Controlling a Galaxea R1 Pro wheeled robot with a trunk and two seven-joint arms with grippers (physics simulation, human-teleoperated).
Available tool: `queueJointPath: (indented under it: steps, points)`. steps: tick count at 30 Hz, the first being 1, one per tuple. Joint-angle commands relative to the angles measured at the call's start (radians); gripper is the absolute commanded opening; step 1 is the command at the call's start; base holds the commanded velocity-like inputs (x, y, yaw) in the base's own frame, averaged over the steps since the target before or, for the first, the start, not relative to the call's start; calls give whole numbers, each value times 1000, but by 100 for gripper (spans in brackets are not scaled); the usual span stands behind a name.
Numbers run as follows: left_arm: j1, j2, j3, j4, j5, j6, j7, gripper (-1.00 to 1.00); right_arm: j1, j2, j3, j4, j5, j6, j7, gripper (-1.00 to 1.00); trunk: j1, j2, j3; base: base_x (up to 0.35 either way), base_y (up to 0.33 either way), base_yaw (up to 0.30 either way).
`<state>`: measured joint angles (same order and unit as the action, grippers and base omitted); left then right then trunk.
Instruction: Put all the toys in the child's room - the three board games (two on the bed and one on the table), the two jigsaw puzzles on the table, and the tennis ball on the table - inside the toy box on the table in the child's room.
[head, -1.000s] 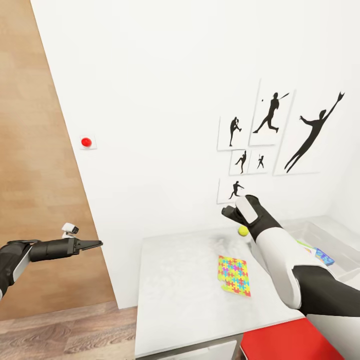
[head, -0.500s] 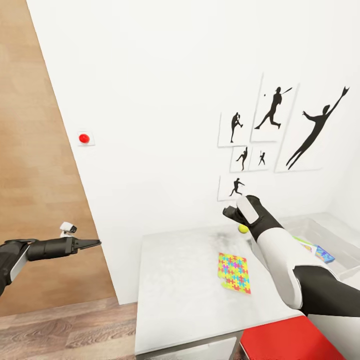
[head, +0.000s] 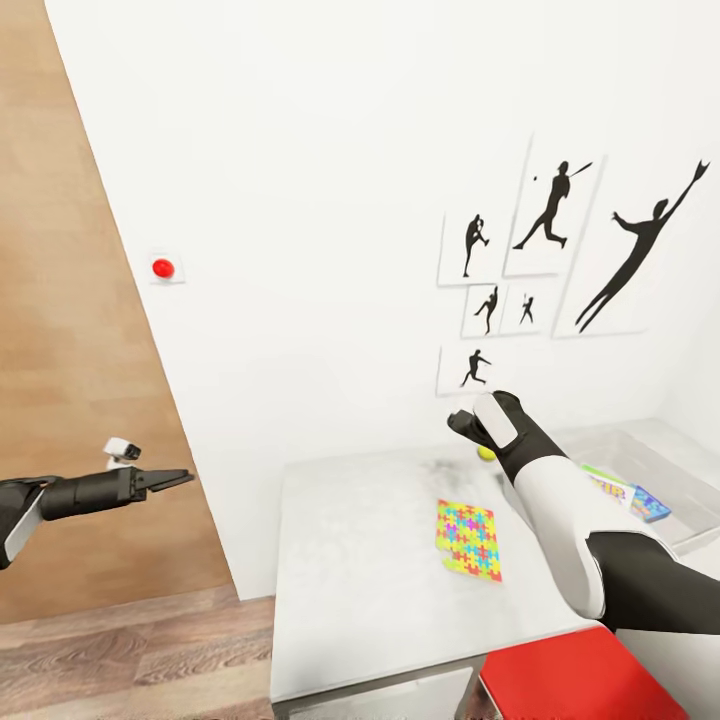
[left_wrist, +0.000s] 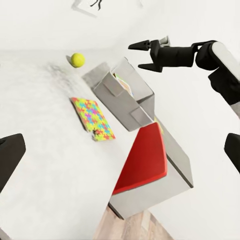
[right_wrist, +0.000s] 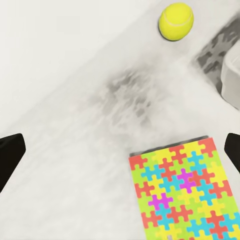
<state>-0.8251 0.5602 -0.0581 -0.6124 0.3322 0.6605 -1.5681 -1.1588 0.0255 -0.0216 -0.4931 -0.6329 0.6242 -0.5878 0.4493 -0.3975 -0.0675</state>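
Observation:
On the light-grey table (head: 370, 560) lies a jigsaw puzzle (head: 468, 540) (right_wrist: 185, 192) (left_wrist: 93, 118). Beyond it, near the wall, rests the tennis ball (head: 486, 453) (right_wrist: 176, 21) (left_wrist: 77, 59). The translucent toy box (head: 640, 445) (left_wrist: 120, 97) stands at the table's right end, and in it are a colourful board game (head: 608, 485) and a small blue one (head: 650, 503). My right gripper (head: 457, 420) (right_wrist: 120, 152) (left_wrist: 143, 55) hovers open above the table between puzzle and ball, holding nothing. My left gripper (head: 180, 479) (left_wrist: 121, 152) is open and empty, out in the air left of the table. The bed is out of view.
A white wall with black sports silhouettes (head: 540, 260) and a red button (head: 162, 268) backs the table. A red-topped unit (head: 570, 680) (left_wrist: 145, 160) sits below the table's near right corner. Wood-plank floor (head: 130, 660) lies to the left, beside a wooden panel (head: 60, 350).
The whole head view has shifted a little, with the wall pictures and red button moving up. My left arm sits slightly further left. The right arm, puzzle and ball stay put.

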Motion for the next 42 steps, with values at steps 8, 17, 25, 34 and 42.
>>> queueJointPath:
  steps: [8, 17, 25, 34, 42]
  points:
    - [0, 4, -12, 2, 1, 3, -3, 100, -1, 0, -2, -1, -7, 0, -9, 100, 1, -3, -15, 0, 0, 0]
    - [-1, -6, -20, 2, -1, -1, -3, 100, -1, -8, -1, -1, -7, 0, -10, 100, 1, -3, -30, 0, 0, 0]
    - [0, -8, -20, 2, -4, -1, -3, 100, -1, -28, -1, -1, -6, 0, -10, 100, 1, -3, -43, 0, 0, 0]
    - [-1, -5, -20, 3, -4, -1, -3, 100, 1, -31, 0, -2, -4, 0, -13, 100, 1, -3, -58, 0, 0, 0]
    - [0, -9, -19, 3, -4, -1, -3, 100, 1, -33, 0, -2, -3, 0, -14, 100, 1, -3, -71, 0, 0, 0]
